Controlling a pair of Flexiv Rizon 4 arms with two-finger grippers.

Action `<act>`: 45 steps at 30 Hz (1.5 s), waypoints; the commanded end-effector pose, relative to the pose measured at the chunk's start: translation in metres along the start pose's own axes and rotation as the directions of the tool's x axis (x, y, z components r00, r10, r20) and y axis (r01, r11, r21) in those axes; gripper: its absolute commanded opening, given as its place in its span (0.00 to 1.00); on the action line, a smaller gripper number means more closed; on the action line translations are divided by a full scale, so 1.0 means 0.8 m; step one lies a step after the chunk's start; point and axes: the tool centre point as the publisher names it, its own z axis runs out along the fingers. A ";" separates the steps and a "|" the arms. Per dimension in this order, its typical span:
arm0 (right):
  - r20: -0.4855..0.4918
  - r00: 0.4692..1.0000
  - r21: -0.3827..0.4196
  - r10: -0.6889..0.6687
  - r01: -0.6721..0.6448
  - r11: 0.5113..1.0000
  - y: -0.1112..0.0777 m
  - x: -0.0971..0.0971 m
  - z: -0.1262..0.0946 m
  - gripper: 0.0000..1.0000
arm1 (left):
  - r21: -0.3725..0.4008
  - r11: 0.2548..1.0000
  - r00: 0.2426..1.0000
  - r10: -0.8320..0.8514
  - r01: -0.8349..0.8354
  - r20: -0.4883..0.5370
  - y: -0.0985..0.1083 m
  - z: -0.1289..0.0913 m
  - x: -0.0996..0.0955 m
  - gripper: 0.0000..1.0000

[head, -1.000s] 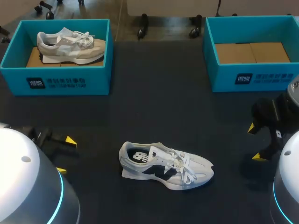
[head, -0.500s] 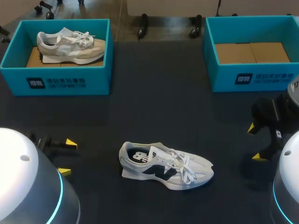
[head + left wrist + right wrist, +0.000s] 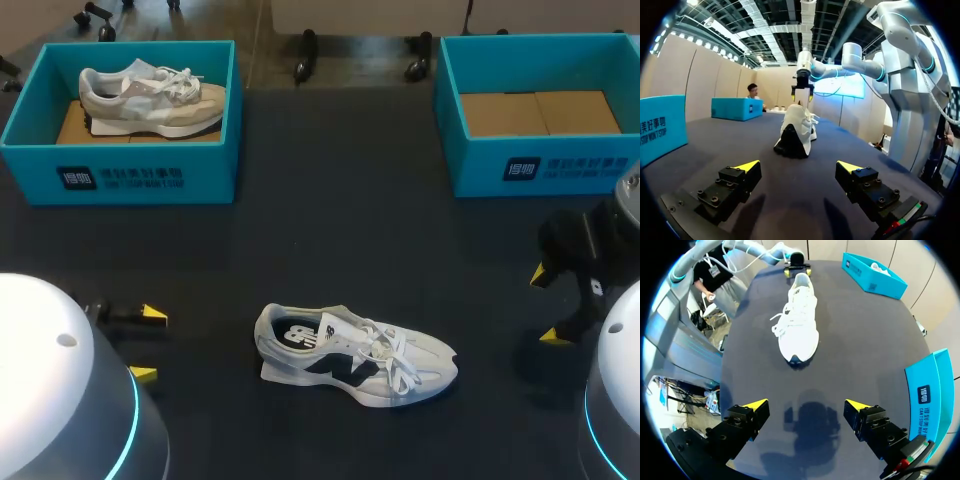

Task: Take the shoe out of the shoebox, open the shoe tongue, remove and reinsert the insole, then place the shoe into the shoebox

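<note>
On the dark table (image 3: 330,230), seen from the head camera, the white and navy shoe (image 3: 355,355) lay on its sole out in the open, near the front edge and roughly midway between the two arms. Its long axis ran across the table, heel toward the left arm and toe toward the right arm, with the toe end angled slightly nearer the robot. The left gripper (image 3: 147,343) sat low beside the heel end, well apart from it, its yellow tips spread and nothing between them; the right gripper (image 3: 545,305) sat off the toe end, likewise spread and holding nothing. At the far left stood the left shoebox (image 3: 150,175) with a grey shoe (image 3: 150,100) inside, toe pointing toward the table's middle, and at the far right the right shoebox (image 3: 520,165) showed only its cardboard floor (image 3: 540,112). In the left wrist view, the left gripper (image 3: 798,166) was released with bare table between its fingers, and the shoe (image 3: 795,132) stood straight ahead, its dark heel facing the fingers and its length running directly away, with the right gripper (image 3: 804,95) beyond it. In the right wrist view, the right gripper (image 3: 806,404) was also unclenched over bare table, and the shoe (image 3: 799,322) lay ahead with its toe toward the fingers, laces loose, and the left gripper (image 3: 798,267) just past the heel.
</note>
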 end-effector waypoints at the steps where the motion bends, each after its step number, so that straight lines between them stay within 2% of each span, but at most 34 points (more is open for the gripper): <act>1: 0.001 1.000 0.002 0.000 0.000 1.000 0.000 0.001 0.001 1.00 | -0.008 1.000 1.000 -0.003 0.003 0.006 0.000 0.010 0.002 1.00; 14: 0.001 1.000 0.002 0.000 0.000 1.000 0.000 0.001 0.001 1.00 | -0.004 1.000 0.999 0.014 -0.014 0.035 0.002 0.058 -0.001 1.00; 19: 0.001 1.000 0.002 0.000 0.000 1.000 0.000 0.001 0.001 1.00 | -0.006 1.000 1.000 -0.010 0.010 0.030 -0.002 0.077 -0.011 1.00; 33: 0.001 1.000 0.002 0.000 0.000 1.000 0.000 0.001 0.001 1.00 | -0.011 1.000 0.999 0.007 -0.006 0.034 -0.001 0.078 -0.008 1.00; 36: 0.001 1.000 0.002 0.000 0.000 1.000 0.000 0.001 0.001 1.00 | -0.031 0.998 0.998 0.046 -0.045 0.041 0.000 0.088 -0.005 1.00; 45: 0.001 1.000 0.002 0.000 0.000 1.000 0.000 0.001 0.001 1.00 | -0.045 0.997 0.997 0.057 -0.055 0.047 0.001 0.114 -0.026 1.00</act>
